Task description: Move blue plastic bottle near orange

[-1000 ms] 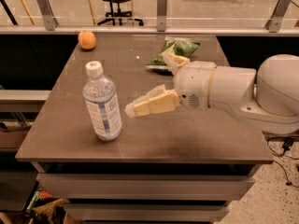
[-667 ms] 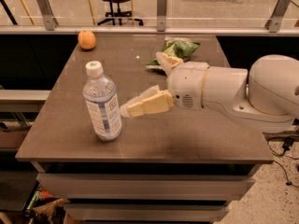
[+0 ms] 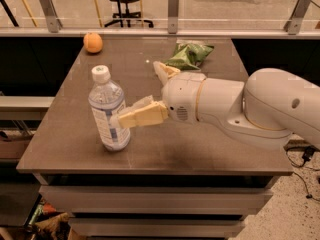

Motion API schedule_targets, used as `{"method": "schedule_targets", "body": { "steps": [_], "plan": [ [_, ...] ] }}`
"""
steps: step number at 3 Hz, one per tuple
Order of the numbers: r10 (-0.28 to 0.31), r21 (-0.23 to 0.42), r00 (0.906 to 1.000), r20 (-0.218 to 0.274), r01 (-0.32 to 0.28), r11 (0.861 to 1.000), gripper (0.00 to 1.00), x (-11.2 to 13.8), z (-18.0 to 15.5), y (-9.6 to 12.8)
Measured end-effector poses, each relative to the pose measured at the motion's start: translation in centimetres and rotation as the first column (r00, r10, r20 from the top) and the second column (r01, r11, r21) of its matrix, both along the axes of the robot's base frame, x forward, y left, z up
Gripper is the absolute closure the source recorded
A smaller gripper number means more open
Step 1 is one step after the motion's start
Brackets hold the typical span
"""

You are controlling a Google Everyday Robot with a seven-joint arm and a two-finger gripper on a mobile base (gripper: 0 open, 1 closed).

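The blue plastic bottle [image 3: 106, 109], clear with a white cap and pale blue label, stands upright on the brown table's front left part. The orange [image 3: 93, 42] sits at the table's far left corner, well behind the bottle. My gripper [image 3: 138, 92] comes in from the right at bottle height and is open. Its near finger [image 3: 142, 117] reaches in front of the bottle's right side at label level. Its other finger [image 3: 164, 71] points toward the back of the table. Nothing is held.
A green snack bag [image 3: 189, 55] lies at the back right of the table [image 3: 200, 154], behind my arm. A glass railing with metal posts [image 3: 173, 10] runs behind the table. The table's front edge is just below the bottle.
My gripper has moved left toward the bottle; its near finger now reaches in front of the bottle's right side. The bottle, orange and bag have not moved.
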State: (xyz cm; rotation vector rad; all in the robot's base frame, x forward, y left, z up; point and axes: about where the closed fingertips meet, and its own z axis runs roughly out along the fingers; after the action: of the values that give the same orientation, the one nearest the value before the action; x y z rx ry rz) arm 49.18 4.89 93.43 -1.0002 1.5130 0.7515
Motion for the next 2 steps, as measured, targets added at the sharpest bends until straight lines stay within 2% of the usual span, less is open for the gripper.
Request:
{"method": "schedule_targets", "body": {
  "steps": [2],
  "plan": [
    [0.007, 0.026, 0.9999, -0.011, -0.007, 1.000, 0.00, -0.2, -0.1, 2.3]
  ]
}}
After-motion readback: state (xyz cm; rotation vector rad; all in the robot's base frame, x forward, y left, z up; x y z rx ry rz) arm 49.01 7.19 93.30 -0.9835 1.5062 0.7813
